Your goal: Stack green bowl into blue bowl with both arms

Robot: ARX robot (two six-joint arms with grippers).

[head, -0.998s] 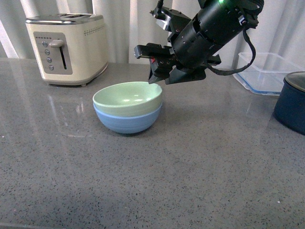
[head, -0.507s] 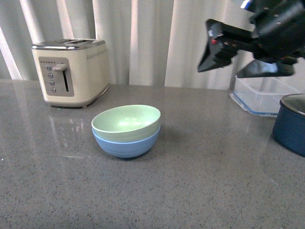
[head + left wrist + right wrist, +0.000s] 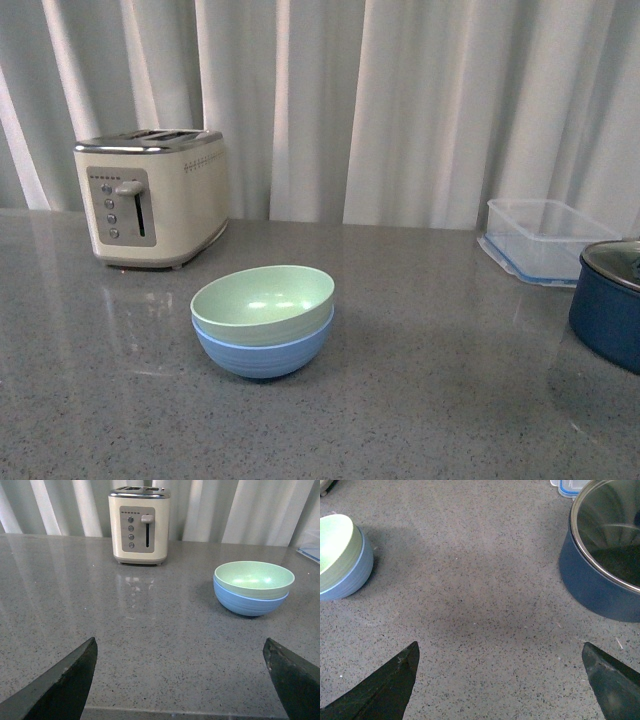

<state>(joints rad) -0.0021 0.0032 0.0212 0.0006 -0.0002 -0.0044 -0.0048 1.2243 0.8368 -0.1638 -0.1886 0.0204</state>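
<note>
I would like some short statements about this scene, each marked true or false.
1. The green bowl sits inside the blue bowl. True.
2. The left gripper holds the green bowl. False: it is open and holds nothing.
3. The toaster stands behind the bowls, on the left of the front view. True.
4. The right gripper is shut on the navy pot. False: it is open above bare counter.
5. The clear container holds the blue bowl. False: the bowl stands on the counter.
</note>
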